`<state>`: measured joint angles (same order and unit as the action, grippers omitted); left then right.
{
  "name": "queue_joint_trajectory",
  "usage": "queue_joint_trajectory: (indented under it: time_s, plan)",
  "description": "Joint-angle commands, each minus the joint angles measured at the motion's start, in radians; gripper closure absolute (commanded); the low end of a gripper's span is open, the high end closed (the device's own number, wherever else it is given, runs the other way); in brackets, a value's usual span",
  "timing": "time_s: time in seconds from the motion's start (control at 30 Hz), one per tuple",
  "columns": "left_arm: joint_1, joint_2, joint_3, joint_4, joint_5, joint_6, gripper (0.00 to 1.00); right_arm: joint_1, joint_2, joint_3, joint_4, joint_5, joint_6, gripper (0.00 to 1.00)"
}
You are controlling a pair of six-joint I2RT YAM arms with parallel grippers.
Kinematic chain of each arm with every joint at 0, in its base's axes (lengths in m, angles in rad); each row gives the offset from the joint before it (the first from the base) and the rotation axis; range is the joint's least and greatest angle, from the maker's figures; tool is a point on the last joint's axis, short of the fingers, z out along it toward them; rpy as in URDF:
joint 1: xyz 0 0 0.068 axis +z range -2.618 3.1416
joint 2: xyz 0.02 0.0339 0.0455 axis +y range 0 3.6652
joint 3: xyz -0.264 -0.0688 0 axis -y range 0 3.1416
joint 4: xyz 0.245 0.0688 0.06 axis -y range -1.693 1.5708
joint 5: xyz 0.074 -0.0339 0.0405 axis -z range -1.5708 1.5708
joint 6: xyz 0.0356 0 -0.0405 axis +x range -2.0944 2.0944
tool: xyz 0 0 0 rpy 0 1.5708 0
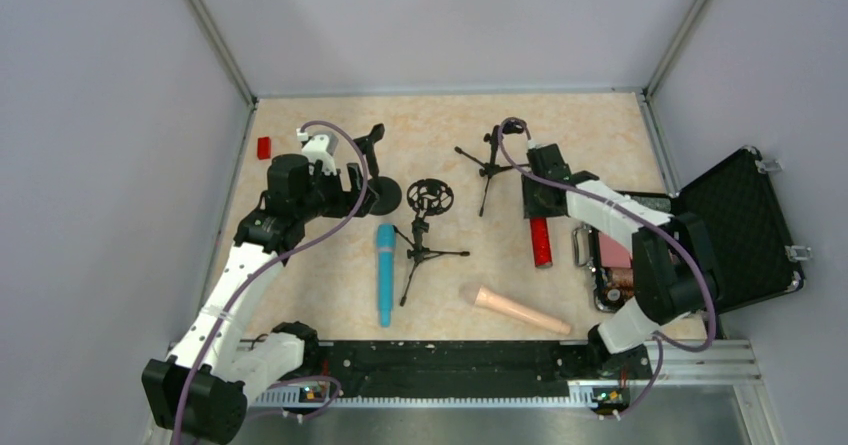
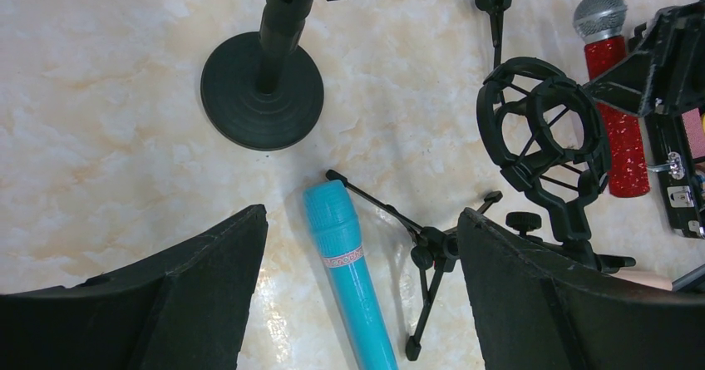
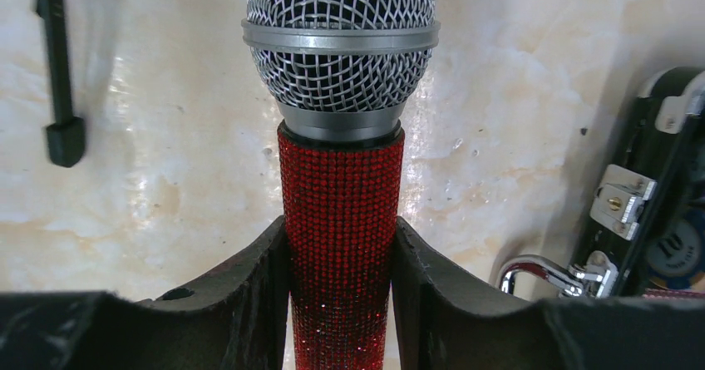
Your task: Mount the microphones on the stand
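The glittery red microphone (image 1: 541, 242) with a silver mesh head (image 3: 341, 46) lies right of centre. My right gripper (image 1: 545, 201) is shut on its handle (image 3: 341, 220), and both pads touch its sides. The light-blue microphone (image 1: 385, 273) lies left of centre and also shows in the left wrist view (image 2: 349, 270). My left gripper (image 1: 355, 180) is open and empty (image 2: 362, 212), held above the blue microphone's head. The peach-beige microphone (image 1: 520, 310) lies near the front. A round-base stand (image 1: 385, 195), a tripod stand with a shock mount (image 1: 430, 197) and a second tripod stand (image 1: 490, 165) are on the table.
An open black case (image 1: 740, 225) sits at the right edge, with its latches close to my right gripper (image 3: 619, 199). A small red block (image 1: 264, 148) lies at the far left. Grey walls enclose the table on three sides.
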<state>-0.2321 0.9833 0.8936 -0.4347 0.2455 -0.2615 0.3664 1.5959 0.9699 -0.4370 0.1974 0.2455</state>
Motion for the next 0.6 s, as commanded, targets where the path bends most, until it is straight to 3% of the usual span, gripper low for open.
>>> queue_joint_trajectory:
  time_s: [0.0, 0.33, 0.57]
  plan:
    - [-0.004, -0.020, 0.017, 0.025, -0.001, 0.006, 0.12, 0.011, -0.133, 0.003, 0.059, 0.002, 0.004, 1.00]
    - [-0.004, -0.021, 0.016, 0.030, 0.005, 0.005, 0.12, 0.011, -0.303, -0.029, 0.140, -0.077, 0.025, 1.00]
    - [-0.004, -0.023, 0.015, 0.034, -0.005, 0.006, 0.12, 0.011, -0.445, -0.047, 0.243, -0.231, 0.077, 1.00]
